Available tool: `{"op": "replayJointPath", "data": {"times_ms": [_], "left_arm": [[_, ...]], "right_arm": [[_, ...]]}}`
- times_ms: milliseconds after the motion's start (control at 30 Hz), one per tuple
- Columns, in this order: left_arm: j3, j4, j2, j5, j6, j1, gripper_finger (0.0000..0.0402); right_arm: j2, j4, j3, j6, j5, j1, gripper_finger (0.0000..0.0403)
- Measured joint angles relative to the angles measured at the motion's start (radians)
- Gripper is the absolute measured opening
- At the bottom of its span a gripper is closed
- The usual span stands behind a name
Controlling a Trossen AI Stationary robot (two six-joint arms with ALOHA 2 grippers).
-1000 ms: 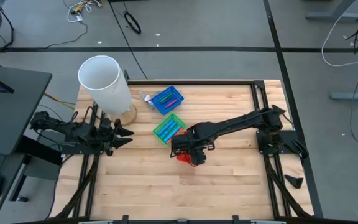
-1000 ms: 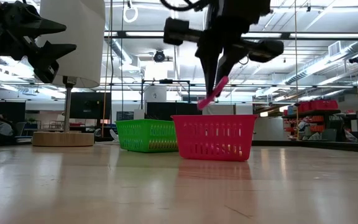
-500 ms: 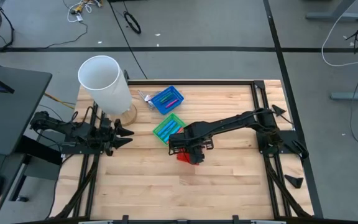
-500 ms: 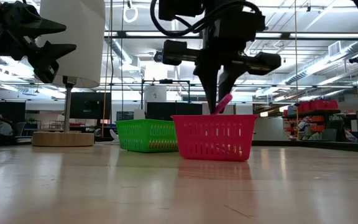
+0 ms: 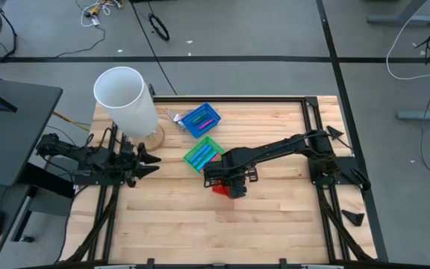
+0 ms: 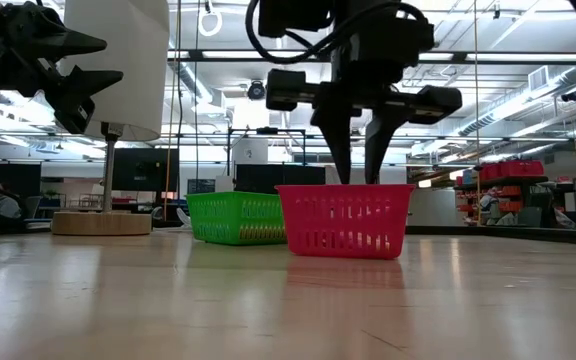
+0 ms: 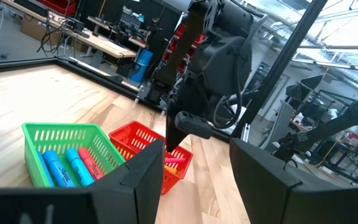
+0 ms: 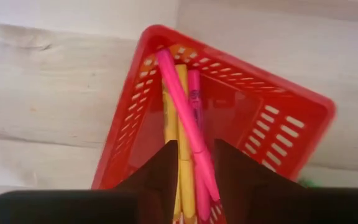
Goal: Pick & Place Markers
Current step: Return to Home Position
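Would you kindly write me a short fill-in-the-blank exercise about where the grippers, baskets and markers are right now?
1. The right gripper hangs above the red basket with its fingers ___.
2. In the red basket, the long pink marker lies across a ___ one.
3. The green basket lies between the red basket and the ___ one.
4. The left gripper rests at the table's ___ edge.
Missing words: open; yellow; blue; left.
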Motion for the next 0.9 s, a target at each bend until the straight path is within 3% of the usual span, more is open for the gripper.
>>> {"op": "replayJointPath", "data": {"times_ms": [133,300,633,900], "left_arm": [[0.000,0.000,0.000,0.000,0.000,0.000,0.0188],[0.000,0.000,0.000,0.000,0.000,0.000,0.0188],[0.000,0.002,0.000,0.000,0.000,0.000,0.0188],[0.000,0.001,0.000,0.000,0.000,0.000,0.0188]], "right_arm": [[-0.037,0.038,-0.017,0.075,0.000,-0.006,0.0104],[-0.165,0.210,-0.135,0.330,0.008,-0.047,0.0102],[-0.551,0.794,-0.553,1.031,0.008,-0.149,0.0105],[-0.857,1.199,-0.900,1.237,0.008,-0.242,0.0105]]}}
